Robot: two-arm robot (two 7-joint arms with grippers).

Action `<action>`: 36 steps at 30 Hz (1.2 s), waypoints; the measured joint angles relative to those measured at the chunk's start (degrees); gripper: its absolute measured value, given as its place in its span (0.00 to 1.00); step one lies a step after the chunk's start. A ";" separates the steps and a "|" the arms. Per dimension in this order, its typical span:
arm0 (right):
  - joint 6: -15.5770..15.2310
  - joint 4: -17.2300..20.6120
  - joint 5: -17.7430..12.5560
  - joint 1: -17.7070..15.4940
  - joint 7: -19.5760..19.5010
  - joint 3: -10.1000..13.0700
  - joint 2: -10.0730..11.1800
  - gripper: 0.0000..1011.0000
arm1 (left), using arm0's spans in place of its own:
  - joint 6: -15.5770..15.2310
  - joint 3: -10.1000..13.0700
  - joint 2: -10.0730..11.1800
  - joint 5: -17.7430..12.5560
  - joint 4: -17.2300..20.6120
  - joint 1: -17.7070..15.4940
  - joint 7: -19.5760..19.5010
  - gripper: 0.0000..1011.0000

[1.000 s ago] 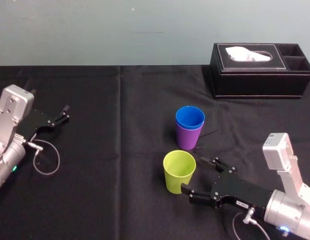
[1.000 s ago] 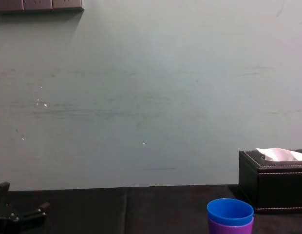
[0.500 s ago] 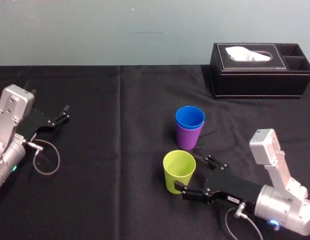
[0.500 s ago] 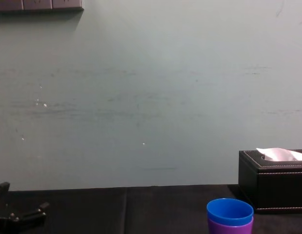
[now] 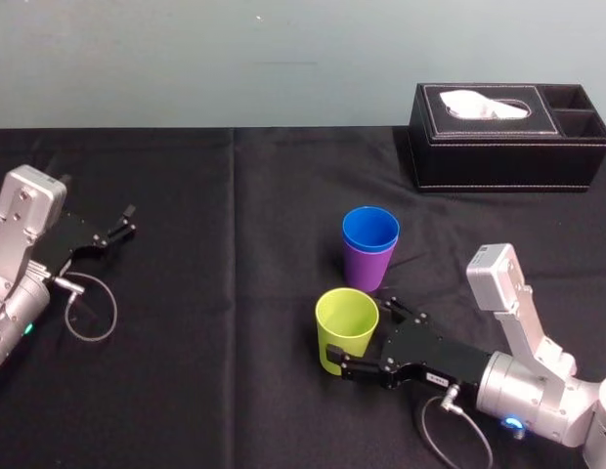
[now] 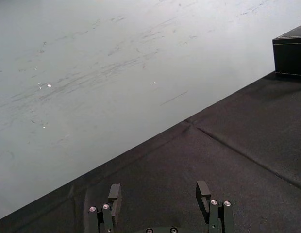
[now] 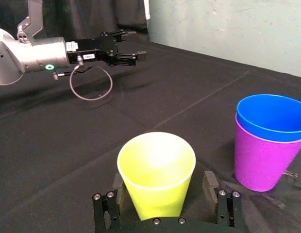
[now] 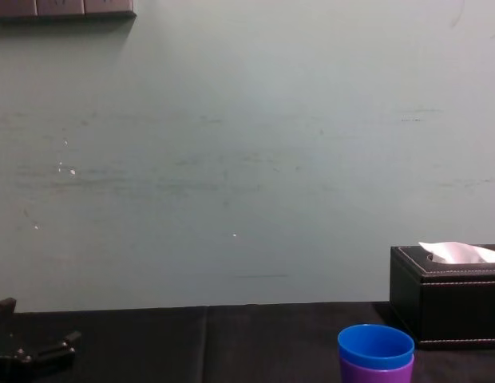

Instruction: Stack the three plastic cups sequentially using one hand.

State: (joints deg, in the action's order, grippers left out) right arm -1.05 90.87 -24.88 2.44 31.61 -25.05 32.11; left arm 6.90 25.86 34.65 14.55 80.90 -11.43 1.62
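on the near right part of the black-draped table (image 5: 235,371), the yellow-green cup (image 5: 346,327) stands upright with its mouth up, a little nearer the robot than the other two cups. the right gripper (image 5: 364,330) lies low over the cloth and reaches in from the right, with one slim finger on each side of the cup's lower body. the right wrist view shows the cup framed between the two fingers (image 7: 210,185). a sliver of dark cloth shows between at least one finger and the cup wall, so the jaws are spread around the cup rather than pressed on it.

just beyond it, toward the wall, the blue cup (image 5: 370,231) is nested in the purple cup (image 5: 365,270), its rim standing a little above the purple one's. this pair is upright on the cloth, close to the yellow-green cup but not touching it.

at the far right of the table is a black leather tissue box (image 5: 508,147) with a white tissue poking out of its top, well apart from the cups.

the left gripper (image 5: 127,222) rests at the left side of the table, far from the cups, its fingers parted with nothing between them. a thin cable loop (image 5: 93,315) hangs from its arm.
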 joint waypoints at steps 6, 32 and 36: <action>0.22 -0.86 0.02 0.90 0.42 -1.07 -0.75 0.99 | 0.00 0.00 0.00 0.00 0.00 0.00 0.00 1.00; 0.26 -0.91 0.17 1.15 0.52 -1.31 -0.88 0.72 | 0.00 0.00 0.00 0.00 0.00 0.00 0.00 1.00; 0.26 -0.89 0.16 1.13 0.52 -1.29 -0.87 0.72 | 0.00 0.00 0.00 0.00 0.00 0.00 0.00 1.00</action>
State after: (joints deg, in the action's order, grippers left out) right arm -0.79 89.98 -24.72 3.58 32.12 -26.34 31.24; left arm 6.90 25.86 34.64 14.55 80.90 -11.43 1.62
